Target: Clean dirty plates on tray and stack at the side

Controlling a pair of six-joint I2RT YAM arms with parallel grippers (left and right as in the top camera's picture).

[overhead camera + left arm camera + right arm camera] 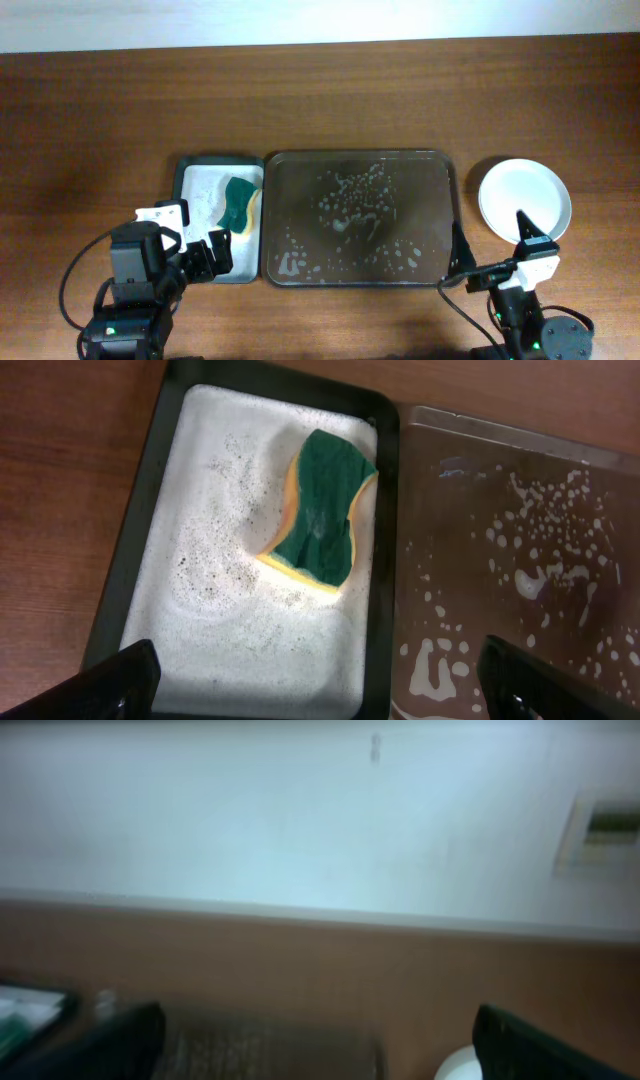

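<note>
Wiped white plates (525, 198) lie at the frame's right, just beside the suds-flecked brown tray (360, 156). They are probably rigid, wet-slick and breakable, so grip them at the rim. Left gripper (320, 675) is spread wide over the sponge (325, 510) in its grey tray (137, 530). Right gripper (320, 1045) is wide and empty.

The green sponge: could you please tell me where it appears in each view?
Overhead: the sponge lies left of centre, in the small grey tray.
Left wrist: upper centre, on that tray's white lining, near its right wall.
Right wrist: too blurred to tell; perhaps a green hint at the lower-left edge.
Shared landmark: the foam-spotted brown tray, right of the sponge's tray.
</note>
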